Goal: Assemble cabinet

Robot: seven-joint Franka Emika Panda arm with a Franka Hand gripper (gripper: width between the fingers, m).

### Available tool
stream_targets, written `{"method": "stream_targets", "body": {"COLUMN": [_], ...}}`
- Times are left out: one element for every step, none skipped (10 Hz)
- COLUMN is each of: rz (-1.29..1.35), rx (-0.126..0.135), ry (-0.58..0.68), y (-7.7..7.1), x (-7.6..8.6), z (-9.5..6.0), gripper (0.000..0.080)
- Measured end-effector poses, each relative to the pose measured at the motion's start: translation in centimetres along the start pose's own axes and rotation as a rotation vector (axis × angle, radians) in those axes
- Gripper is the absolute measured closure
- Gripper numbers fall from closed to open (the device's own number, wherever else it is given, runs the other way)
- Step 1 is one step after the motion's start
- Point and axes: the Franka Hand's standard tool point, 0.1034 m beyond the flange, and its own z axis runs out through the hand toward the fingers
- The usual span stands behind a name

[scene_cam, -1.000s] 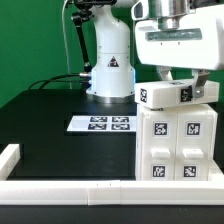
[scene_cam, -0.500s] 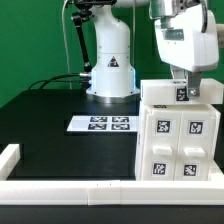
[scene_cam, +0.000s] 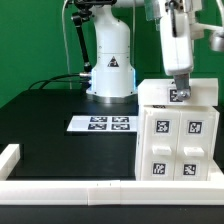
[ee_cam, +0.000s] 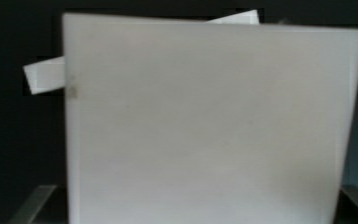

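The cabinet (scene_cam: 176,145), a white box body with several black-and-white tags on its front, stands at the exterior view's right by the front rail. A white top panel (scene_cam: 155,93) lies level on it. My gripper (scene_cam: 180,88) reaches down from above and is shut on this top panel near its tagged front edge. In the wrist view the top panel (ee_cam: 211,130) fills almost the whole picture between the jaws of the gripper (ee_cam: 197,205). A dark finger (ee_cam: 23,203) shows at the panel's edge. A white part (ee_cam: 43,75) sticks out aslant behind the panel.
The marker board (scene_cam: 102,123) lies on the black table at mid-centre. The robot base (scene_cam: 110,65) with cables stands behind it. A low white border rail (scene_cam: 60,188) runs along the front and rises at the exterior view's left corner (scene_cam: 8,156).
The wrist has turned about its vertical axis with the top panel in it. The panel, level one second ago, still lies level on the cabinet.
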Motion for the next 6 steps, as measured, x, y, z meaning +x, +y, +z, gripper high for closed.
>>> {"method": "stream_targets", "body": {"rz": [0.049,0.083,0.080,0.061,0.031,0.015], "rx": [-0.001,0.000,0.006,0.006,0.003,0.003], "ry": [-0.006,-0.014,-0.022,-0.025,-0.028,-0.030], "y": [-0.04,-0.09,-0.18,-0.10,0.10,0.28], "x": [0.04,0.00,-0.22,-0.30,-0.18,-0.19], "z": [0.02,0.00,-0.03,-0.01,0.02,-0.11], "gripper": [0.0238,0.0238,0.0233,0.0233,0.0041,0.0041]}}
